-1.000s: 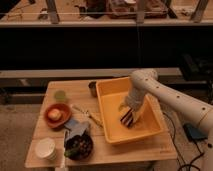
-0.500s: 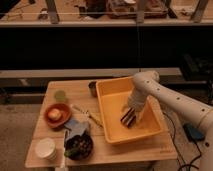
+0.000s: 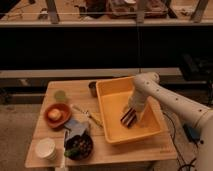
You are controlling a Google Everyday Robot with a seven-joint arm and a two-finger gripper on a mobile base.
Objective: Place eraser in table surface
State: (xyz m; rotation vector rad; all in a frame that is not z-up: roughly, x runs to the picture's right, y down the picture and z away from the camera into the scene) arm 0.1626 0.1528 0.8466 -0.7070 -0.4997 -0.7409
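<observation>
while low inside the smooth yellow plastic bin (image 3: 112, 104), gripper (image 3: 131, 113) open at the dark, pale-striped rectangular eraser (image 3: 126, 120)

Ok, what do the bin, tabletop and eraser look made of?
The bin: smooth yellow moulded walls, likely plastic. The table surface: tan slats, apparently wood. The eraser: dark, pale stripes, possibly felt; unclear. The gripper sits at it, inside the bin.

One high view, looking down across the table surface (image 3: 120, 152), mid distance, pincer (image 3: 131, 112) open at eraser (image 3: 127, 119) in yellow bin (image 3: 106, 107), centre-right
</observation>
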